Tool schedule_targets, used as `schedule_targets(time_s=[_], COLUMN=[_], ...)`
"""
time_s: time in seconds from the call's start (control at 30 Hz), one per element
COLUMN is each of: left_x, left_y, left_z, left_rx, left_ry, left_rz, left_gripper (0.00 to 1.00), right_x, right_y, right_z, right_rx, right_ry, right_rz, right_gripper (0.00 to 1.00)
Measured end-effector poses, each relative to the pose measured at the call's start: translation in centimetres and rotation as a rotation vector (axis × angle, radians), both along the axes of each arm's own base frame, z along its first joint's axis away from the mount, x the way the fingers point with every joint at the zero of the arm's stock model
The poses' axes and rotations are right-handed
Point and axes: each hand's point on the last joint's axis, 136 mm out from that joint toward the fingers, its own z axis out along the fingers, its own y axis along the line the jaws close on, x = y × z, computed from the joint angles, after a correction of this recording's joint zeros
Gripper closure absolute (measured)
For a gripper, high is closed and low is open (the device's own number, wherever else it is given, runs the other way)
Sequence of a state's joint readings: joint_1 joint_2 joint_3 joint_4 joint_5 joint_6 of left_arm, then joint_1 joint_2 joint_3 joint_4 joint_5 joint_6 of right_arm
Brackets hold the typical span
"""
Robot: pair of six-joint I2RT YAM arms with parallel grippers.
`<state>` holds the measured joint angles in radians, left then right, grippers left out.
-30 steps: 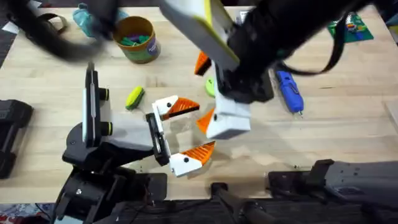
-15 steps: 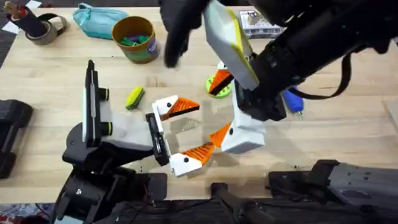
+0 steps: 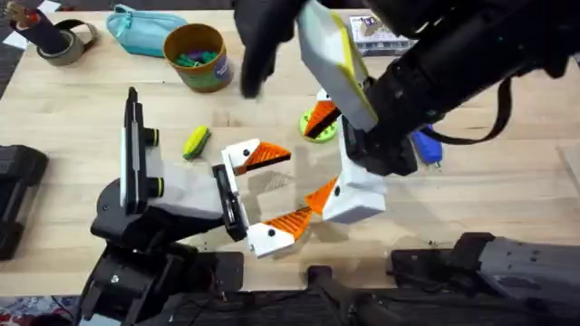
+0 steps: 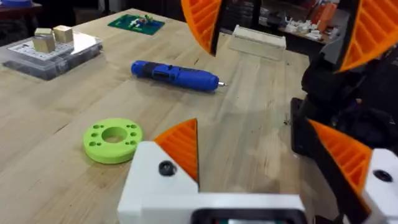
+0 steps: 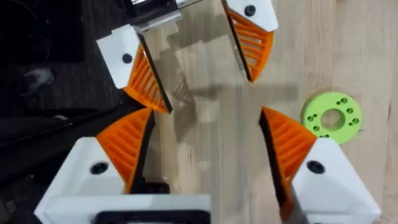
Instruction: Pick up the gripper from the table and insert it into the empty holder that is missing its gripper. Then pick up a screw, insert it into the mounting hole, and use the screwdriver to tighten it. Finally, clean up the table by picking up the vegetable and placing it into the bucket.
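Only the right gripper has moved. Both the left gripper [image 3: 272,195] and the right gripper [image 3: 319,158] stay wide open and empty, facing each other. Beyond them, the screwdriver [image 3: 424,148] lies on the table [image 3: 507,181].

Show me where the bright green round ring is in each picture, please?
Overhead: the green ring lies mid-table, partly hidden under the right arm's orange finger.
Left wrist: the ring lies on the wood, nearer than the blue screwdriver.
Right wrist: it lies beside the right gripper.
Shared landmark: the orange ribbed fingers.
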<state>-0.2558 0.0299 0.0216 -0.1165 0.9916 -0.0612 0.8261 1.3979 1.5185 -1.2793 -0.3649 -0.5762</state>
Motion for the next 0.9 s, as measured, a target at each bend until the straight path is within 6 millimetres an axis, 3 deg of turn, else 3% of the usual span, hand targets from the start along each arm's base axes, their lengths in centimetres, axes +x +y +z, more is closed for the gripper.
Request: schedule_targets(time_s=[0.9], left_x=[0.21], left_y=[0.07], left_z=[0.0], left_rx=[0.01], left_ry=[-0.028], left_rz=[0.011], left_gripper=[0.009], right_x=[0.29], right_y=[0.31], right_z=[0.15], right_rx=[0.016], right_ry=[-0.024], right_rz=[0.02], right_gripper=[0.006])
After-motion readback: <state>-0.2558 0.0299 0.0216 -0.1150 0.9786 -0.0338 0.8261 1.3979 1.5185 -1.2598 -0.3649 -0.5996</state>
